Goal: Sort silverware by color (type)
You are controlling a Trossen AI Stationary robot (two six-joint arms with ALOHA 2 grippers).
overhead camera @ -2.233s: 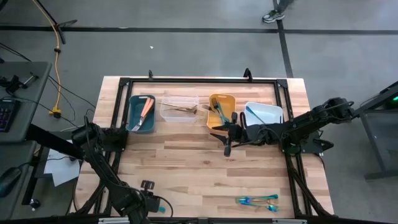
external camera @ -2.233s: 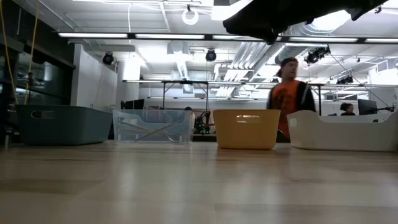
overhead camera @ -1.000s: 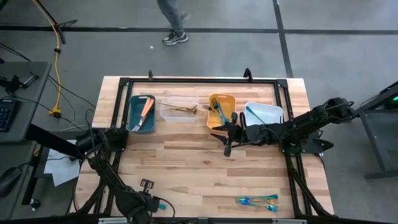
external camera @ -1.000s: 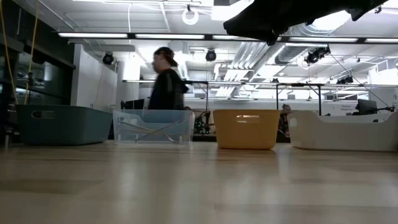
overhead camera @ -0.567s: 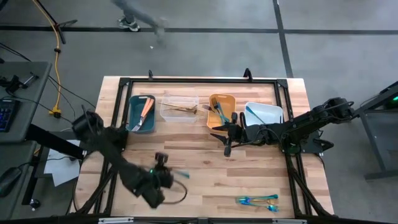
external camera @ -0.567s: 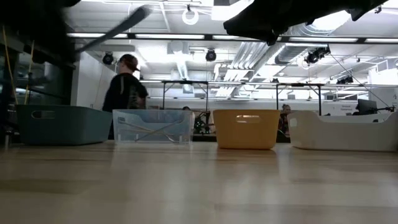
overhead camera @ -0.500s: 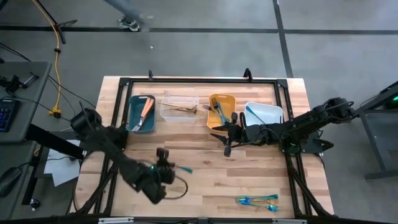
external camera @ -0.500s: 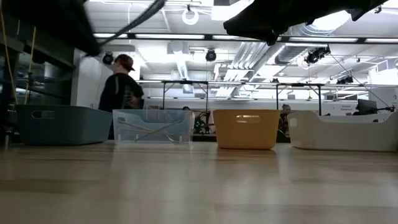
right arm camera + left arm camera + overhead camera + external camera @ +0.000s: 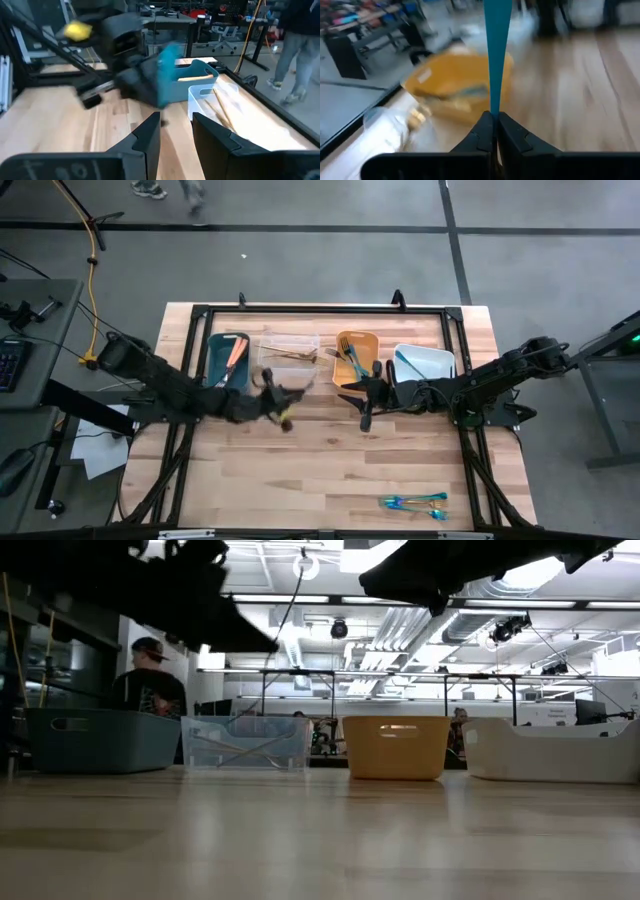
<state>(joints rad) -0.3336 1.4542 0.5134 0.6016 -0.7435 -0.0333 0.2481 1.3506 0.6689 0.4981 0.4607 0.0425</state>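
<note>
My left gripper (image 9: 292, 395) hangs over the table just on the near side of the clear bin (image 9: 290, 355), shut on a teal-handled piece of silverware (image 9: 497, 50) that juts out ahead of its fingers. In the low view the left arm (image 9: 200, 610) is a dark shape at upper left. My right gripper (image 9: 365, 398) hovers open and holding nothing, at the near side of the yellow bin (image 9: 356, 358). Two or three teal pieces (image 9: 415, 502) lie flat near the table's front right. My left gripper pinches the narrow end of the teal piece (image 9: 495, 107) between its two fingers (image 9: 482, 135). The fingers point almost level toward the bins. The piece runs straight on from them, widening away, and is lifted clear of the table.
A row of bins stands along the far edge: teal (image 9: 227, 360) with orange pieces, clear with gold ones, yellow with teal ones, white (image 9: 424, 362). Bare wood lies between the bins and the front edge. A person (image 9: 150, 690) walks behind the table.
My left gripper has swung from the table's near edge up and toward the far edge and the right, to the clear bin. It has tipped from pointing down to nearly level, carrying the teal piece clear of the table. A person has walked leftward behind the table.
</note>
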